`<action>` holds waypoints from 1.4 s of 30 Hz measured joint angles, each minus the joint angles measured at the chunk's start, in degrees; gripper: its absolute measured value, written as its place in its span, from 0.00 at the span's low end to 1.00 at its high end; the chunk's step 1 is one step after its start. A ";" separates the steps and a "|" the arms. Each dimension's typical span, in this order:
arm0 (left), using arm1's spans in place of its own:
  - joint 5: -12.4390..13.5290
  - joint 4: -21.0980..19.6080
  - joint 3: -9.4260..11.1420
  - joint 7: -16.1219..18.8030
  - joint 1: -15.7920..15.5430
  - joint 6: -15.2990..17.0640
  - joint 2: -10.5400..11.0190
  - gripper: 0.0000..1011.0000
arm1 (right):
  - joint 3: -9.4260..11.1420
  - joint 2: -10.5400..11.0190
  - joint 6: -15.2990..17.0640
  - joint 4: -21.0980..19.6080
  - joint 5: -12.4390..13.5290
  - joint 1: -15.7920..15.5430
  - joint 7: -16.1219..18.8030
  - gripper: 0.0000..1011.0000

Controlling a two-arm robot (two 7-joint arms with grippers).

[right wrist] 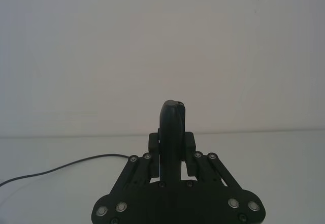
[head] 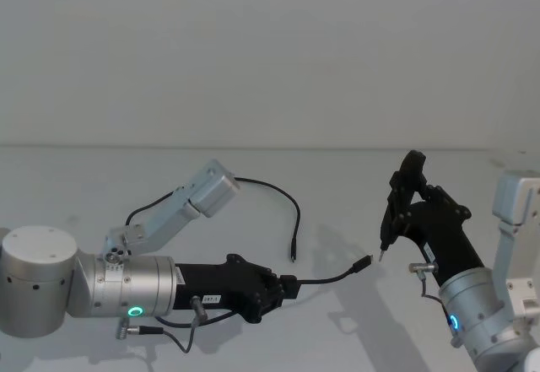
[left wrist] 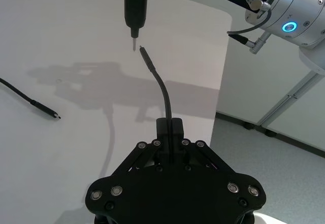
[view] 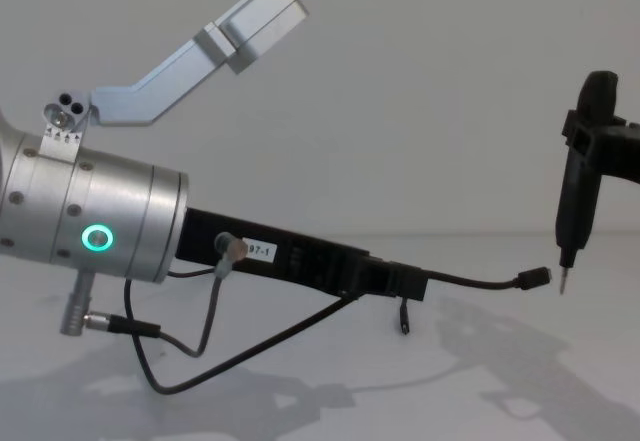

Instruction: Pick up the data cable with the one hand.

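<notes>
Left gripper (head: 287,288) pinching data cable (head: 331,277) short of its plug | cable's middle hidden behind arm (head: 126,283) | right gripper (right wrist: 172,145) clamped on pin-tipped tool (view: 583,181)

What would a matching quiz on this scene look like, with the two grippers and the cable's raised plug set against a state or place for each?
Column one:
1. left gripper
2. right gripper
3. raised plug

Column two:
A. in the air beside the pin tip, not touching it
B. shut on the data cable
C. shut on the upright pin-tipped tool

Pairs: 1-B, 2-C, 3-A.
</notes>
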 joint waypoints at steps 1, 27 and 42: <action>-0.02 -0.01 0.00 0.00 0.00 0.01 0.01 0.04 | -0.01 -0.12 0.01 0.11 -0.03 0.10 0.00 0.28; -0.03 -0.10 0.00 -0.01 0.04 0.06 0.08 0.04 | 1.49 -0.40 4.34 -1.65 1.32 -0.01 2.56 0.28; -0.03 -0.10 0.01 -0.01 0.04 0.05 0.07 0.04 | 3.35 -1.10 7.80 -3.13 3.54 -0.42 3.55 0.28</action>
